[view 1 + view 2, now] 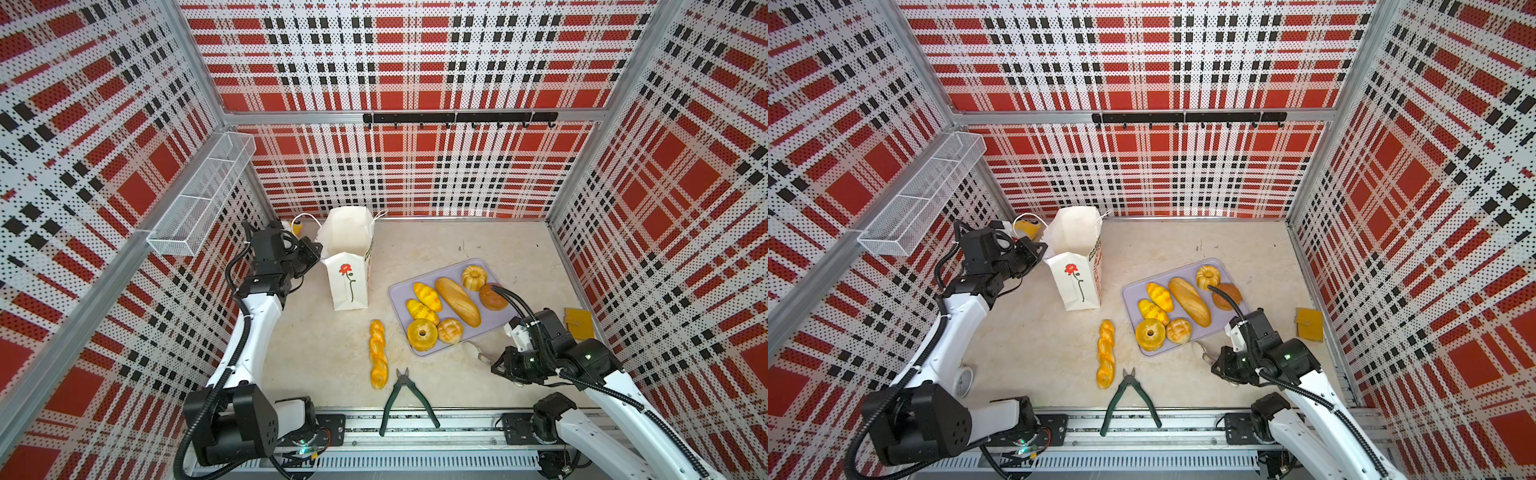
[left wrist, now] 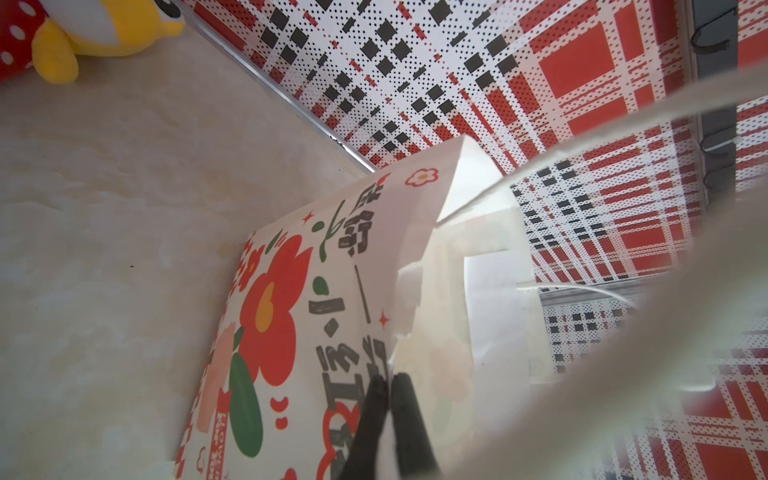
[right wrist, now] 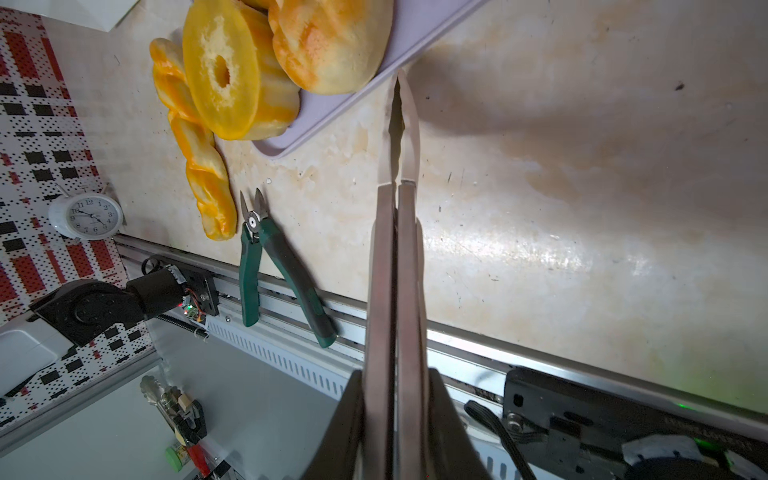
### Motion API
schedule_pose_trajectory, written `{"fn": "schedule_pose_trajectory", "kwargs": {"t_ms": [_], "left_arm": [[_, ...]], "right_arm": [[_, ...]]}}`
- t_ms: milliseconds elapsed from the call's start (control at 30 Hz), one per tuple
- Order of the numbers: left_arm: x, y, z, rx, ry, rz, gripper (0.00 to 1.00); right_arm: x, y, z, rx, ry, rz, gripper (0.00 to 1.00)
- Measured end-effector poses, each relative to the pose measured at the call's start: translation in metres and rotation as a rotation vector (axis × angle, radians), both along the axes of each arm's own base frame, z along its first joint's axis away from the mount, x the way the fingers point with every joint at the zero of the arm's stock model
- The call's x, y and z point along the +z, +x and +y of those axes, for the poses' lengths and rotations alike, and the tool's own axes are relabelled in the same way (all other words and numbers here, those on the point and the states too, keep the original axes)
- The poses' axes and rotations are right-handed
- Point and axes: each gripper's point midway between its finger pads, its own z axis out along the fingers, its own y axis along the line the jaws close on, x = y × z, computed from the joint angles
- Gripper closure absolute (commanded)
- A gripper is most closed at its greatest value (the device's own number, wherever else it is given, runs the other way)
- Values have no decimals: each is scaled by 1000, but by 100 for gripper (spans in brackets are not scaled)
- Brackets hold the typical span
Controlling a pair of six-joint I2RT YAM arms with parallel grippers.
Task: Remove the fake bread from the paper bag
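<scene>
Pliers [image 1: 401, 384] nearest; twisted braid [image 1: 378, 353] beside them points lengthwise toward paper bag [image 1: 349, 282].

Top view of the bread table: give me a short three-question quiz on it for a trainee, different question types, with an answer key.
1. True or false: the twisted braid lies on the lilac tray.
2. Counting the long loaf, how many breads lie on that tray? A five, B seven, C nine.
3. Fill in: the left gripper is shut on the rim of the ____.
Key: 1 false; 2 B; 3 paper bag.
</scene>
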Motion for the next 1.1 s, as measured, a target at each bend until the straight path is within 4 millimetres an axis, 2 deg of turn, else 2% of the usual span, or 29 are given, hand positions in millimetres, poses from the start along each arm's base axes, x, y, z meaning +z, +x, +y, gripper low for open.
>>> {"fn": "schedule_pose_trajectory", "kwargs": {"t_ms": [133,600,733,1100], "left_arm": [[-2,-1,0,-6,8,6,100],[-6,-4,-1,-21,30,19,100],[-7,-4,-1,-23,32,21,100],[-10,-4,-2,-42,50,24,100]], "right_arm": [[-1,1,1,3,-2,12,100],[20,0,7,18,48,-10,100],[23,6,13,21,62,-10,100],[9,37,27,23,52,4,100]]}}
